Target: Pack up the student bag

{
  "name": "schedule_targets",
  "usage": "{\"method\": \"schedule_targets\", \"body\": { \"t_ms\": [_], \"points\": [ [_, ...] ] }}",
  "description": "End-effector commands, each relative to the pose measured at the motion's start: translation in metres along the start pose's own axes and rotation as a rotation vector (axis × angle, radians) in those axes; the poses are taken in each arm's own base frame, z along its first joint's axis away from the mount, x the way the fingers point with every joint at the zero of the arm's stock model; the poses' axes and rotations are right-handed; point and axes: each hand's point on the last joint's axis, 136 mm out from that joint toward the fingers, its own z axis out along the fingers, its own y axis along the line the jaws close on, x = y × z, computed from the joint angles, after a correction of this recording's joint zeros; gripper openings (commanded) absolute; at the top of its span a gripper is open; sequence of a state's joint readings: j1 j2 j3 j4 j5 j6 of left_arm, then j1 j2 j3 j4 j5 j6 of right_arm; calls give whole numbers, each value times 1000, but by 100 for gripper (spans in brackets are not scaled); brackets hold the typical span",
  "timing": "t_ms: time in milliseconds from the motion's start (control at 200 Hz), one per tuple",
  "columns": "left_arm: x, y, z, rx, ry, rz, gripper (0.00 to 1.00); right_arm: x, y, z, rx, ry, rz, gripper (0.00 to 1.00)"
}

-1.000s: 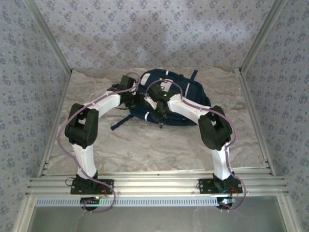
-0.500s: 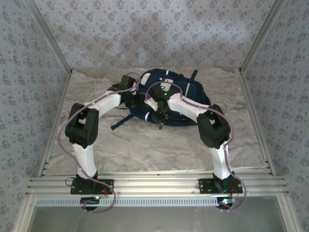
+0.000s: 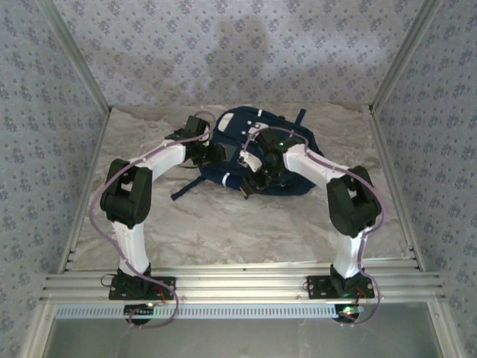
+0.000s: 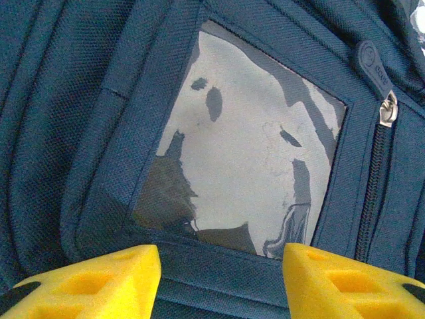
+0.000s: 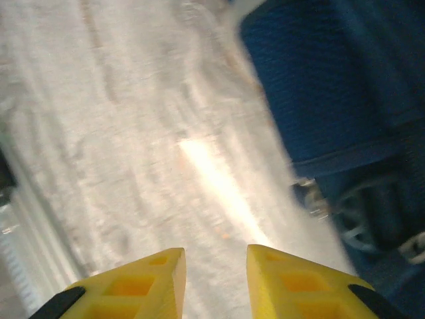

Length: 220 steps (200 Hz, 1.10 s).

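- Trouble on my left side comes from where my left claw [image 4: 219, 282] hangs: just over the grey patch [image 4: 246, 166] on the bag [image 3: 238, 127], jaws about half open, nothing between them. Closing here, I judge, would only pinch flat cloth and slip off. The zip pull [image 4: 386, 109] sits at 2 o'clock from the patch, off my line.
- My left arm rises from its base at 7 o'clock with the elbow bent high. The forearm runs toward 2 o'clock to the bag's 9 o'clock side, wrist tipped down at the fabric.
- The bag lies flat on the table [image 3: 223, 224] at 12 o'clock, far middle. One strap [image 3: 185, 191] trails off toward 7 o'clock. I cannot tell whether the main zip is open.
- Trouble on my right side is snagging. My right claw [image 5: 214, 282] is open only by a narrow gap and holds nothing, over bare table at the bag's 6 o'clock edge. Its picture is smeared, so I cannot judge my height. Strap buckles [image 5: 358, 222] lie at 3 o'clock from my fingertips, and a low sweep could catch them. That would drag the bag out from under my left claw.
- My right arm stands up from its base at 5 o'clock, elbow out toward 3 o'clock. The forearm reaches toward 10 o'clock across the bag, wrist turned down toward 7 o'clock.
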State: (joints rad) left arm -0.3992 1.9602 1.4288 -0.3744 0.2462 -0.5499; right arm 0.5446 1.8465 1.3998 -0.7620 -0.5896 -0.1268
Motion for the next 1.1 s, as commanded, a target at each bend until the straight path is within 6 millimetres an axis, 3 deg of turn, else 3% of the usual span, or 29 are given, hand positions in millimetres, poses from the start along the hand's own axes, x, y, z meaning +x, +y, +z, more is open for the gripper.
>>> {"method": "schedule_targets", "body": {
  "t_ms": [0, 120, 180, 260, 545, 924, 1094],
  "points": [
    [11, 28, 12, -89, 54, -25, 53, 5, 17, -15, -61, -35, 52, 33],
    [11, 28, 11, -87, 54, -25, 53, -6, -15, -22, 124, -86, 97, 38],
    [11, 28, 10, -88, 53, -25, 53, -11, -41, -28, 292, -120, 195, 42],
    [10, 26, 8, -85, 47, -26, 53, -8, -56, -37, 436, -155, 320, 48],
    [11, 28, 11, -87, 52, -18, 53, 18, -52, -19, 519, -179, 475, 52],
    [13, 28, 12, -83, 59, -26, 53, -1, -70, 9, 539, -209, 439, 46],
    [11, 27, 9, -82, 52, -23, 53, 4, -74, 19, 561, -181, 432, 42]
  ]
}}
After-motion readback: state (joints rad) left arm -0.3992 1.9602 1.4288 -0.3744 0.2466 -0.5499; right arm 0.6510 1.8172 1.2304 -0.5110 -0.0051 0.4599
